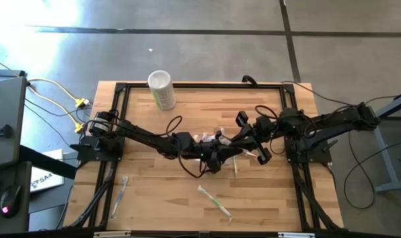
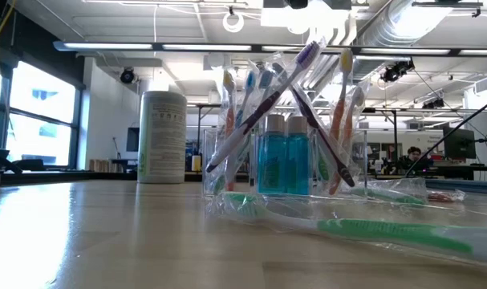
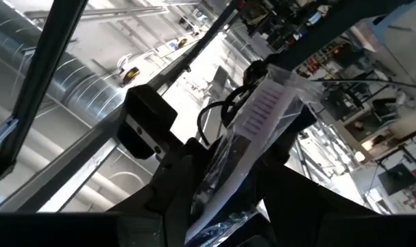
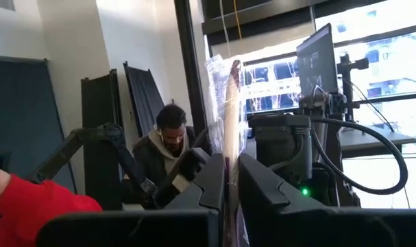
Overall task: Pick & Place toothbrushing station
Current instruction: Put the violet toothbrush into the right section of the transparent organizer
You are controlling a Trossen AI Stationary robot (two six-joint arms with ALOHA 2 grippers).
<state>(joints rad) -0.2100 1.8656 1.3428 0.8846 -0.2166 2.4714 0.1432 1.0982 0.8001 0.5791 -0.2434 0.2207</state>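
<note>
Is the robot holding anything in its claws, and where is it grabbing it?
Both. The right gripper pinches a wrapped toothbrush at its lower end. The left gripper clamps another wrapped toothbrush near its lower part.

**Four cameras, four ways of looking**

One camera hangs high up and looks straight down. It sees the whole wooden table (image 1: 154,192) and both arms.

One camera sits low, right at the table top, and looks level across it into the room. It is very close to the clear cup (image 2: 287,156) of toothbrushes.

The left wrist camera tilts up toward the ceiling. The right wrist camera looks level into the room, at a seated person (image 4: 168,140).

The white cylinder (image 1: 162,88) shows in both the high and low views (image 2: 162,136).
</note>
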